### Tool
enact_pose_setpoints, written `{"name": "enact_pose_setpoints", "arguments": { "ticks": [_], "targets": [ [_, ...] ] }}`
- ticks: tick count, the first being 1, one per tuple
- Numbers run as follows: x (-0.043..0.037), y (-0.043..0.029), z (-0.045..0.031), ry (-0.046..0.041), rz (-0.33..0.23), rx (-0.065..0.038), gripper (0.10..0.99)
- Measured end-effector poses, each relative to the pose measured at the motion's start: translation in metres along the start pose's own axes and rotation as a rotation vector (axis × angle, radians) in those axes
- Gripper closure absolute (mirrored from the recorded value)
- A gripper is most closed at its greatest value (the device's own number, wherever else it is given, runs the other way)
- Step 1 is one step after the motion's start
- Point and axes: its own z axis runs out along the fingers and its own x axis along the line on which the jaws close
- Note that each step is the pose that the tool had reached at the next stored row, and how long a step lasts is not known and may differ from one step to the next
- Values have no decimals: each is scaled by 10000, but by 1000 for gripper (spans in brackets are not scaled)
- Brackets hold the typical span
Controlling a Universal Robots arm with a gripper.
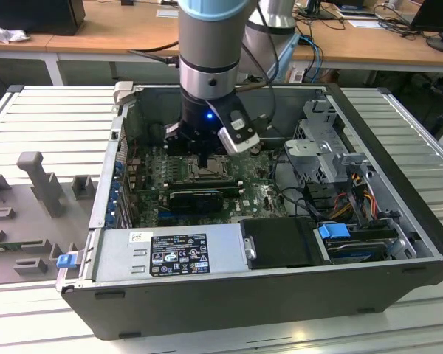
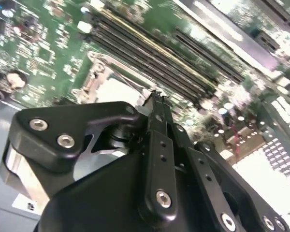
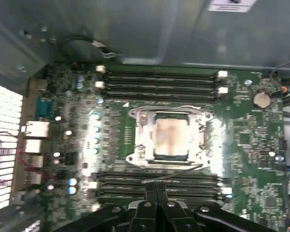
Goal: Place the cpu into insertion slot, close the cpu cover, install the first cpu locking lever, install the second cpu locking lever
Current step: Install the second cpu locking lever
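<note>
The arm reaches down into an open computer case (image 1: 399,221) that lies on a ribbed metal table (image 1: 44,118). In the exterior view the gripper (image 1: 207,156) hangs low over the motherboard (image 1: 258,193), just above the socket area.

In the first wrist view the cpu (image 3: 171,136) sits already in the insertion slot (image 3: 170,138); its pale, slightly stained metal face shows in the middle. The cpu cover (image 3: 142,140) lies flat around the chip, so it looks closed. The socket stands near the middle of the board, between two banks of long black memory slots (image 3: 159,82). A thin wire lever (image 3: 181,170) runs along the socket's edge nearest the fingers and ends close to the fingertips (image 3: 154,186).

The two fingers are pressed together with no gap between them, and I see nothing held between them. In the second wrist view the closed tips (image 2: 157,99) are just beside the corner of the socket frame (image 2: 94,72).

My judgement is that the step in hand is the locking levers: chip and cover are done, and the lever near the fingers does not look latched yet. To do this well, the closed tips should push on the end of the wire and not on the cover or the chip. The push should go sideways under the hook and stay low, so that the wire does not spring back. The memory slots are very near, so the path must stay narrow.
</note>
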Motion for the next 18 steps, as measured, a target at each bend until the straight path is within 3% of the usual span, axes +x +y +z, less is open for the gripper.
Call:
{"name": "enact_pose_setpoints", "arguments": {
  "ticks": [4,7,13,16,18],
  "targets": [
    [-19,11,99,8,1,-7,980],
    [101,1,193,12,-28,-8,980],
    [126,-12,328,13,-28,-10,980],
    [181,-16,364,13,-29,-41,980],
    [211,-17,374,10,-29,-136,980]
  ]
}}
